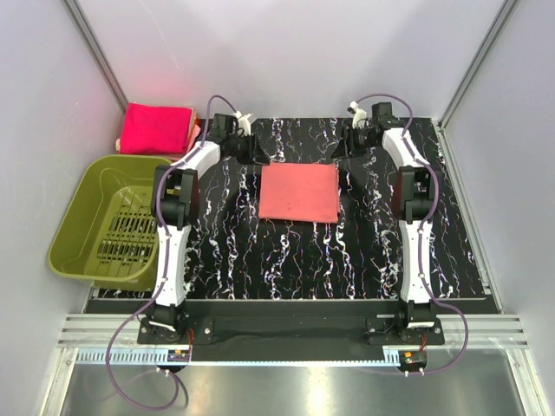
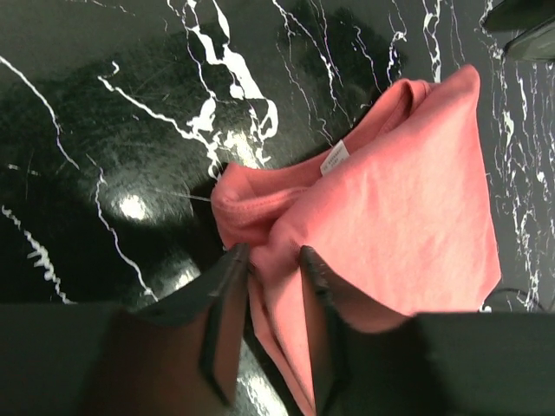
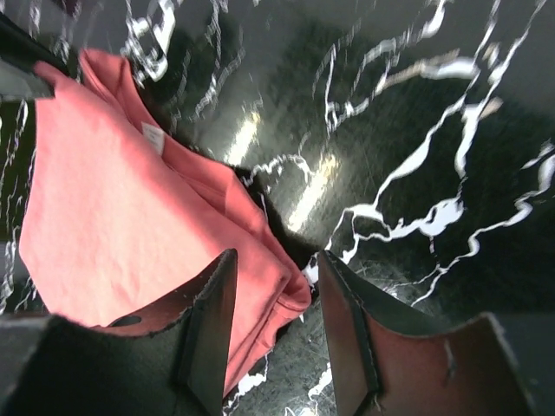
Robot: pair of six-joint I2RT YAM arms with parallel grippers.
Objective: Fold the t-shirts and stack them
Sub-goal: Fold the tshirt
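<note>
A salmon t-shirt (image 1: 299, 192) lies folded into a flat rectangle on the middle of the black marbled table. My left gripper (image 1: 251, 149) is at its far left corner; in the left wrist view the gripper (image 2: 273, 253) is closing on a bunched fold of the salmon cloth (image 2: 408, 199). My right gripper (image 1: 349, 143) is at the far right corner; in the right wrist view the gripper (image 3: 277, 257) is open, with the shirt's corner (image 3: 130, 225) lying between the fingers against the left one. Folded magenta t-shirts (image 1: 156, 128) are stacked at the back left.
An olive-green plastic basket (image 1: 87, 195) stands on the table at its left edge, in front of the magenta stack. Grey walls close in the back and both sides. The black marbled table (image 1: 303, 260) stretches from the salmon shirt to the arm bases.
</note>
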